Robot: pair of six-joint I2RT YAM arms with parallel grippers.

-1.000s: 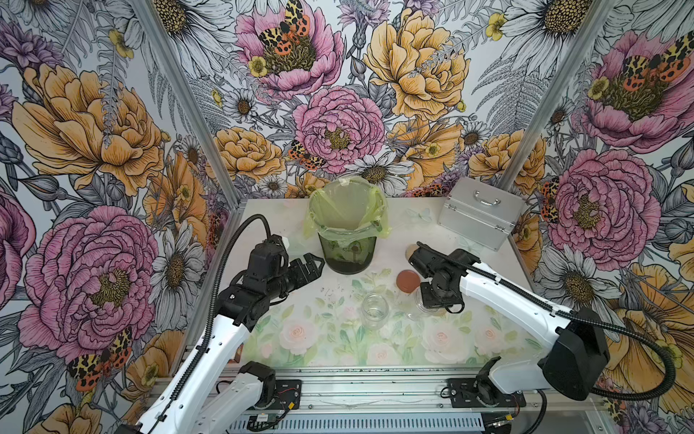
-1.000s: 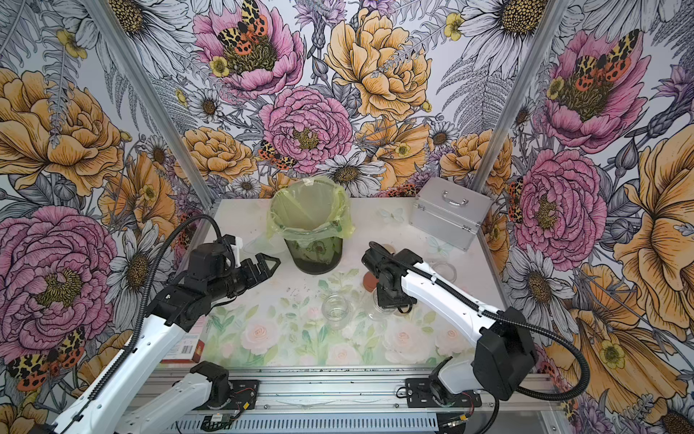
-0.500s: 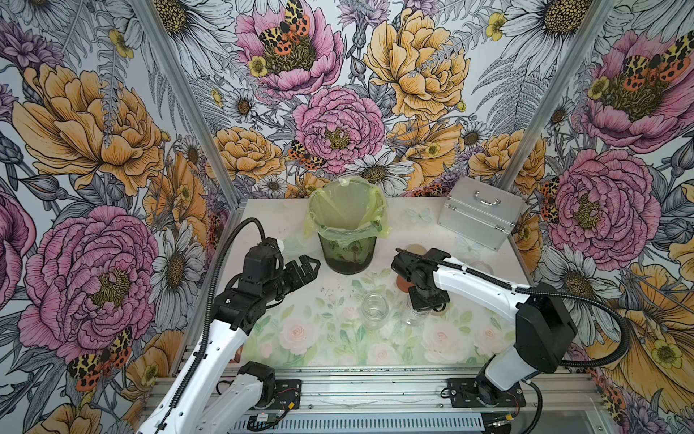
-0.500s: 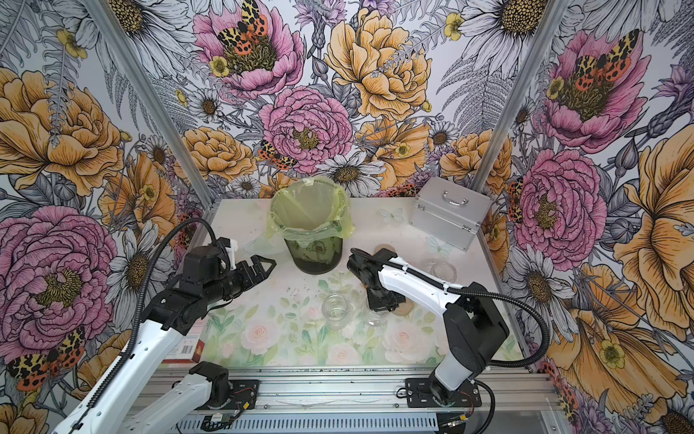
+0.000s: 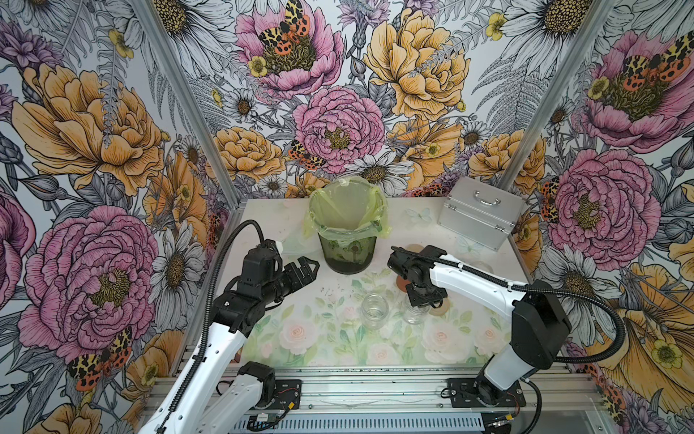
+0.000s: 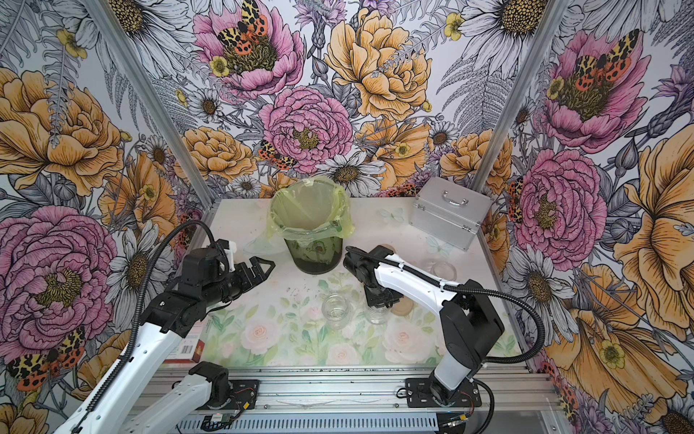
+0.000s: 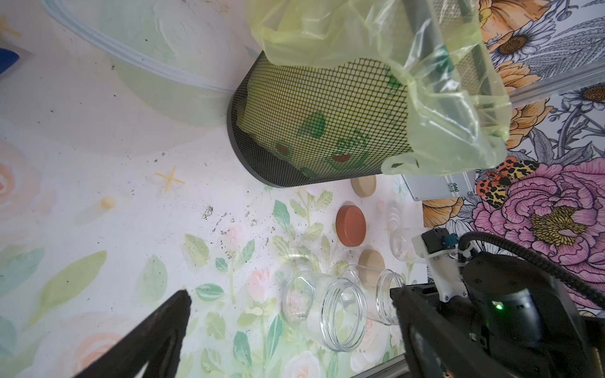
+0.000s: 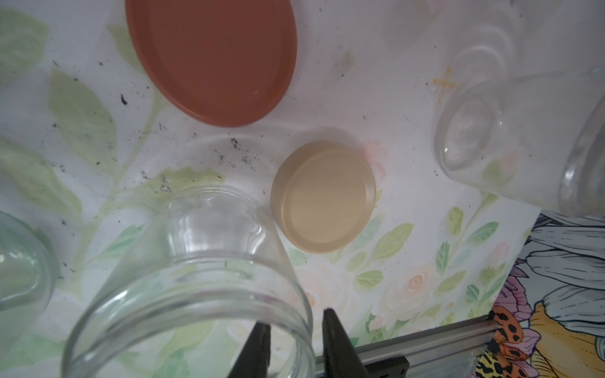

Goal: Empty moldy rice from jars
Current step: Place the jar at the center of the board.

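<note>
Three clear glass jars stand open and look empty; the moldy rice is out of view. One jar (image 5: 374,310) (image 6: 337,310) stands near the table's middle. A second jar (image 5: 413,319) (image 8: 196,278) stands just to its right. My right gripper (image 5: 416,309) (image 8: 296,314) points down over the second jar, open by a narrow gap, one finger inside the rim and one outside. The third jar (image 5: 479,267) stands farther back on the right. A reddish-brown lid (image 8: 212,59) lies behind the second jar and a beige lid (image 8: 324,196) just right of it. My left gripper (image 5: 306,265) (image 7: 289,294) hangs open and empty left of the bin.
A dark mesh bin (image 5: 347,253) lined with a yellow-green bag stands at the middle back. A silver case (image 5: 479,212) lies at the back right. Another beige lid (image 7: 363,186) lies right of the bin, and a clear plastic dish (image 7: 147,65) lies to the bin's left.
The right arm's elbow has swung up and toward the back, and its gripper has shifted slightly left over the jar. Its jaws have parted a little. The left arm has barely moved.
</note>
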